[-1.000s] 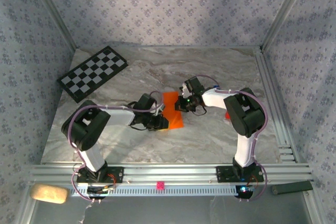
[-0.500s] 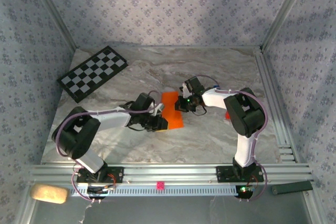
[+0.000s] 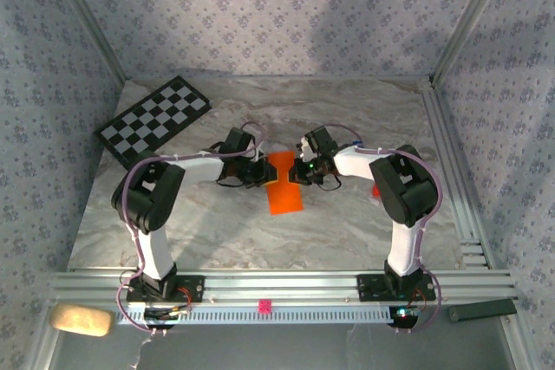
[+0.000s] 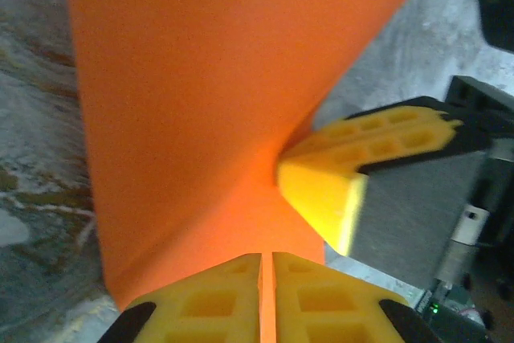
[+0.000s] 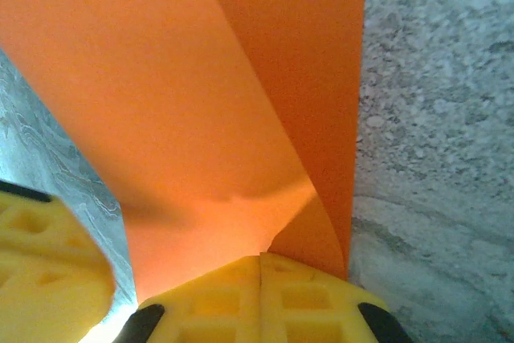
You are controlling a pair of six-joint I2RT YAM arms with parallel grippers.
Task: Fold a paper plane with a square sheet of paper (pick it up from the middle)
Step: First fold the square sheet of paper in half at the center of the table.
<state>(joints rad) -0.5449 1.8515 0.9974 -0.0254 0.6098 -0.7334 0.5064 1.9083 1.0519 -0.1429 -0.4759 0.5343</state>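
Flowery wallpaper stands all around a grey marble counter (image 3: 364, 119). Near the middle of it lies the square sheet of paper (image 3: 284, 190), bright orange. From above it looks like a long strip, so we think it is already partly folded over.

Our left gripper (image 4: 267, 283) is still slightly open at the paper's 9 o'clock edge. Only a thin orange line shows between its yellow fingers (image 4: 201, 307). Our right gripper (image 5: 259, 279) is squeezed tight on the 3 o'clock edge. They face each other across the sheet, very near. In the wrist views the paper curves up and away from the right pinch, and a soft crease runs along it. We think we hold only the 3 o'clock side at the middle so the sheet can bend along its centre line for a fold.

Other things sit about. A checkerboard (image 3: 153, 120) lies at 10 o'clock from the paper, well apart. A small red thing (image 3: 375, 190) sits at 3 o'clock, just beside our right arm (image 3: 403, 188). Neither is in the way. The real worry is our own two grippers: they are so near that they could bump, or tug and tear the thin paper.
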